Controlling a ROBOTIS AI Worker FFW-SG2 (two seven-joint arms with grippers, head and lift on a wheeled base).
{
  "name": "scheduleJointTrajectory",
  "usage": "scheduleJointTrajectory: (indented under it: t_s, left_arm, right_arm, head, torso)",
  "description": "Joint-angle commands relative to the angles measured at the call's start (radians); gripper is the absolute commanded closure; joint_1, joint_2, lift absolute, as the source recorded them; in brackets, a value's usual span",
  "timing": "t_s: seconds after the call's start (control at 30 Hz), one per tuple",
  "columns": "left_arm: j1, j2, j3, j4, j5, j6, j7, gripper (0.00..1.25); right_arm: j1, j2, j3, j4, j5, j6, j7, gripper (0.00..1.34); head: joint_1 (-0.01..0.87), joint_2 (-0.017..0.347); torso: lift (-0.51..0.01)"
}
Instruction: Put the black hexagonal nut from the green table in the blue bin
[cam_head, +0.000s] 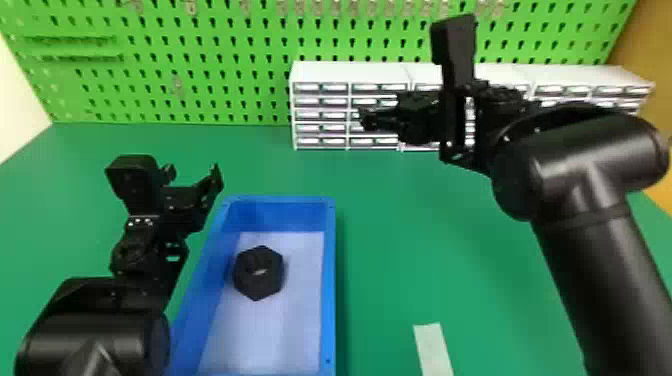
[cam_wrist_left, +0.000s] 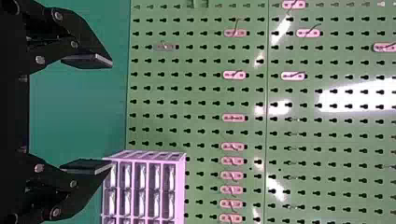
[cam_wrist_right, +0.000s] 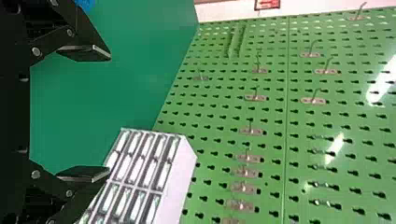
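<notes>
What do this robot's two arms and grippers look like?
Both the left arm and right arm are black, with smooth, rounded, glossy housings and a boxy block near the wrist. The left gripper and right gripper are black too, each with two angular fingers, flat pads and pale round bolts.

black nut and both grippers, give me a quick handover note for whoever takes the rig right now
Left gripper: open, empty, near the far left corner of the blue bin.
Right gripper: open, empty, in front of the white drawer units.
Black hexagonal nut: inside the bin, on its pale floor, towards the left wall.
Done: the nut is off the green table and in the bin.
Left: nothing that the task asks for; perhaps just park the arms.
</notes>
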Motion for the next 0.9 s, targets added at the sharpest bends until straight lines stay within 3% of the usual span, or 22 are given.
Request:
scheduleJointTrajectory:
  t_s: [0.0,0.33,0.87]
  left_arm:
    - [0.0,0.0,0.002,-0.002,0.0,0.0,0.0,0.49]
    - [0.0,0.0,0.002,-0.002,0.0,0.0,0.0,0.49]
    - [0.003,0.0,0.003,-0.003,0.0,0.0,0.0,0.49]
  right_arm:
    - [0.037,-0.001,-0.035,0.006,-0.003,-0.071,-0.017,0.41]
    - [0.097,-0.01,-0.066,0.046,-0.03,-0.214,-0.087,0.41]
    - [0.19,0.008,-0.121,0.092,-0.035,-0.381,-0.205,0.41]
  head:
    - [0.686,0.051]
    - [0.686,0.051]
    - [0.686,0.051]
  torso:
    - [-0.096]
    - [-0.096]
    - [-0.096]
